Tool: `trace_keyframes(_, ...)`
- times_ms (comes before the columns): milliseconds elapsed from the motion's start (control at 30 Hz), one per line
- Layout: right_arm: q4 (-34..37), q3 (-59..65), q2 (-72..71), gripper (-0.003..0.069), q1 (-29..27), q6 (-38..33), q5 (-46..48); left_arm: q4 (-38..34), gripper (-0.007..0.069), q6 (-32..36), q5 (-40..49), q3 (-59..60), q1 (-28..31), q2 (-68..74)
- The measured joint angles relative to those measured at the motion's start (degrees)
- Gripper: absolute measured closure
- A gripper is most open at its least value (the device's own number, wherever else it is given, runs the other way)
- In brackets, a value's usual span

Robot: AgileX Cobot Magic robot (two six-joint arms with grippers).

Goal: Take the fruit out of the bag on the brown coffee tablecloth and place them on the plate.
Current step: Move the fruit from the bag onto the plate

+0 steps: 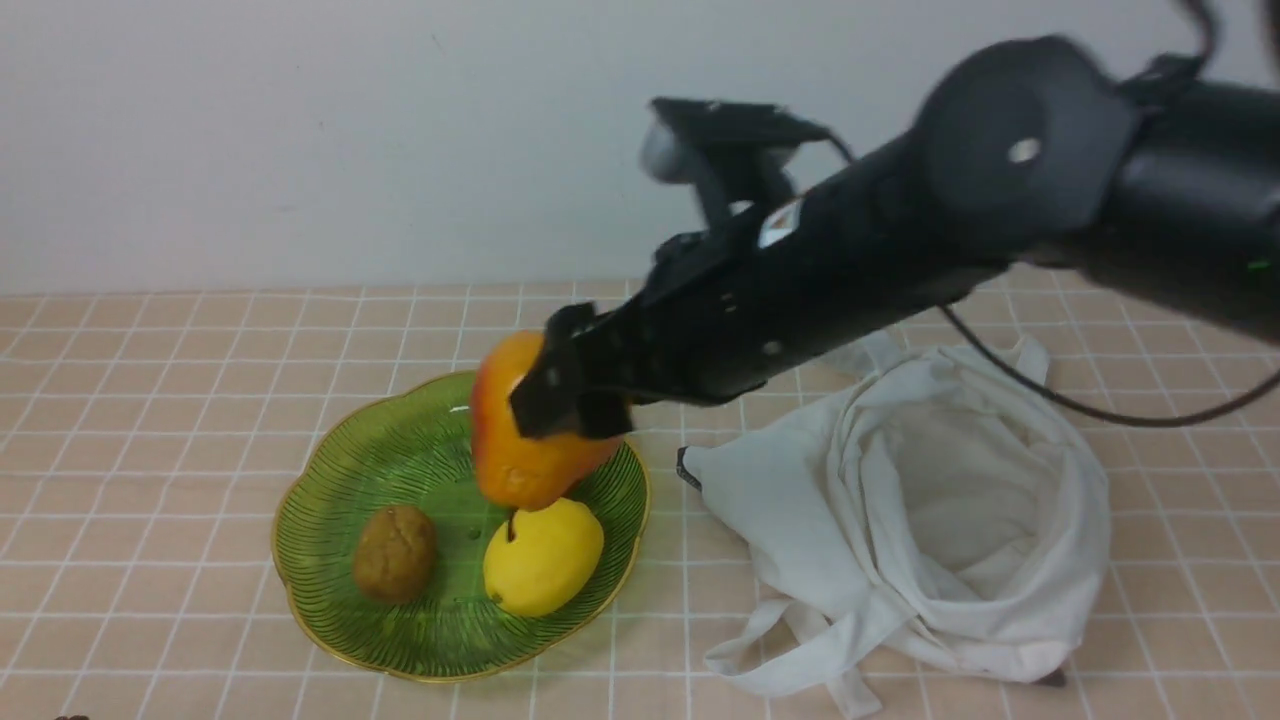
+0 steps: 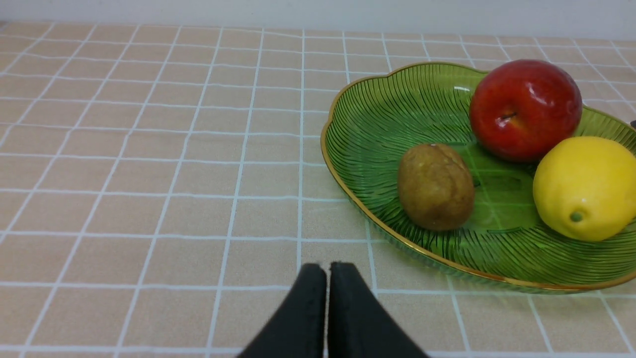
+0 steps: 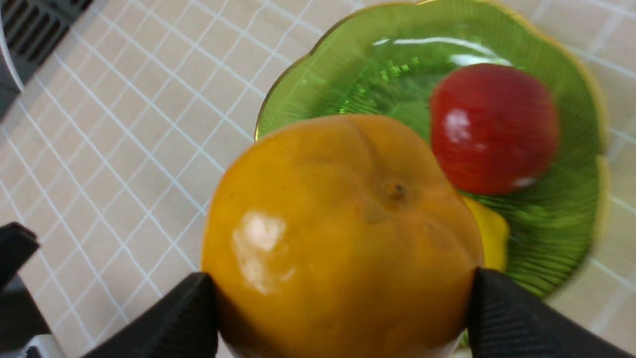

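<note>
Over tablecloth (image 1: 150, 400), fruit (image 1: 520, 475) hangs near-vertical, stem down.

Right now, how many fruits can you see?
4. A brown kiwi, a red apple and a yellow lemon lie on the green plate. The right end effector holds an orange pear over the plate. More could hide in the folds of the white bag.
</note>
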Motion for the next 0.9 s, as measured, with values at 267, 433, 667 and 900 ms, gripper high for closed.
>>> trace_keyframes(267, -1.42, -8.72, 15.91, 0.0064, 4.60, -0.43, -1.18, 0.00, 0.0632, 0.00, 0.00, 0.00, 0.00, 0.00)
trace_keyframes(433, -1.37, -10.65, 20.06, 0.0064, 6.01, -1.52, -3.70, 0.00, 0.0632, 0.00, 0.00, 0.00, 0.00, 0.00)
trace_keyframes(667, -0.67, -10.65, 21.90, 0.0061, 6.67, -1.91, -6.30, 0.00, 0.0632, 0.00, 0.00, 0.00, 0.00, 0.00)
trace_keyframes(900, -1.01, -10.71, 21.90, -0.0029, 6.67, -1.91, -6.60, 0.00, 0.0632, 0.00, 0.00, 0.00, 0.00, 0.00)
